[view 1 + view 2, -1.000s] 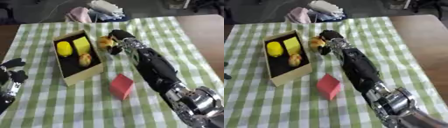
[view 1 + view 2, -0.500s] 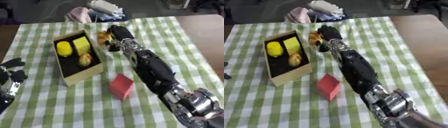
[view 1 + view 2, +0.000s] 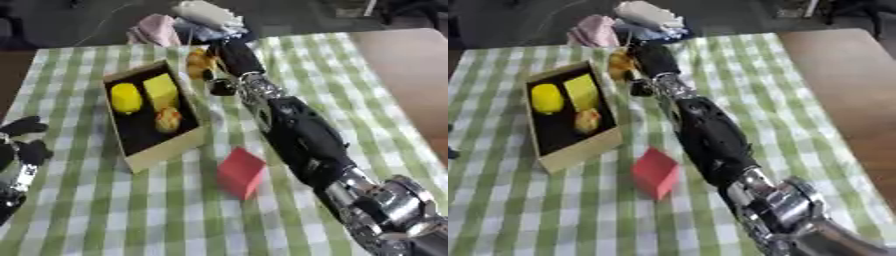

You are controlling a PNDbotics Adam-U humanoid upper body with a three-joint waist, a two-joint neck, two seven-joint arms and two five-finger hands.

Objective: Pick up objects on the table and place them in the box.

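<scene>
Holding one yellow-orange object [image 3: 199, 61], right hand [image 3: 229, 59] curled; box [image 3: 164, 151] contains three items; one red block [image 3: 240, 171] outside.

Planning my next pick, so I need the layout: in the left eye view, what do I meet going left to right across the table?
Left hand at the left edge → box → red block → right arm's silver elbow joint at lower right. The orange object by the right hand overlaps the box's span, so I leave it out.
</scene>
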